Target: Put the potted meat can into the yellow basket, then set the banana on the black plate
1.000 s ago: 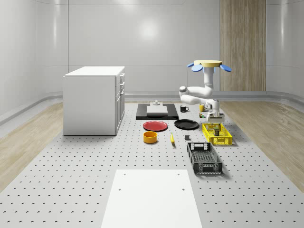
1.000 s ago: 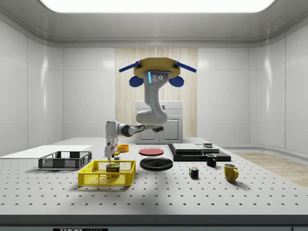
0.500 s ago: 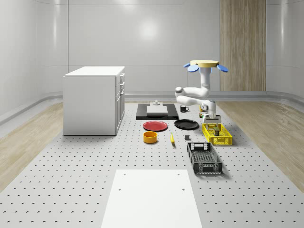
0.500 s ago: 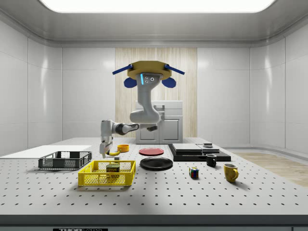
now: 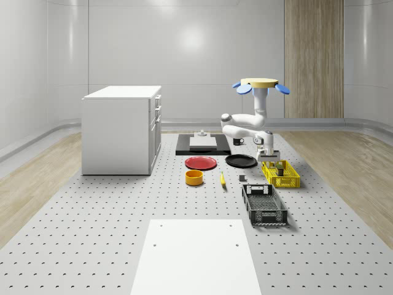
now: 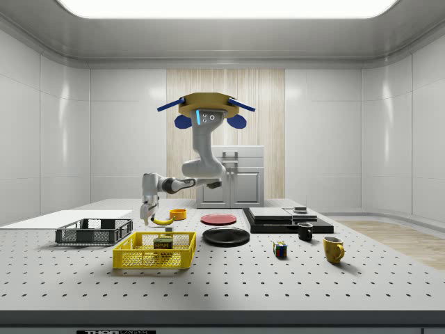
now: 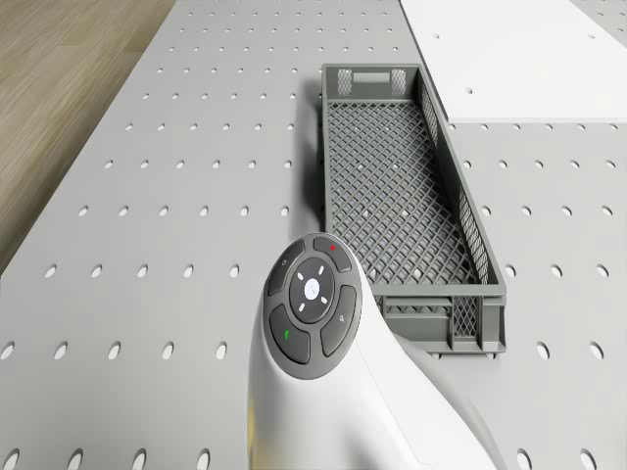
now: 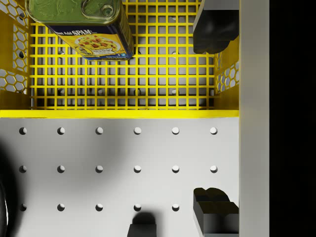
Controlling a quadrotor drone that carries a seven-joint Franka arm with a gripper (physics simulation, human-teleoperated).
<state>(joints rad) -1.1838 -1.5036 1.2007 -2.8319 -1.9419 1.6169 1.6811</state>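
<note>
The drone (image 5: 256, 83) is seen hovering high over the table (image 5: 92, 233), above the area by the black plate (image 5: 241, 161) and the yellow basket (image 5: 280, 173). Its arm (image 7: 323, 323) is bent downward, and the gripper (image 5: 268, 150) is held just above the basket's end nearer the black plate. In the wrist view the gripper (image 8: 216, 121) is shown spread wide and empty, with one finger (image 8: 213, 24) over the basket's mesh floor and the other over the bare table, so that the basket's end wall (image 8: 118, 113) is straddled. The can (image 8: 79, 24) is seen lying inside the basket, apart from both fingers; in the side view it (image 6: 163, 243) is seen through the basket's wall (image 6: 132, 256), below the gripper (image 6: 147, 217). The banana (image 5: 222, 179) is left on the table between an orange bowl (image 5: 194, 177) and a grey crate (image 5: 264, 204), well apart from the black plate, on which nothing is laid. A red plate (image 5: 201, 163) is set beside the black plate. In the drone view the grey crate (image 7: 411, 196) is seen beyond the arm. A white cabinet (image 5: 123, 129) stands toward the whole-scene view's left.
</note>
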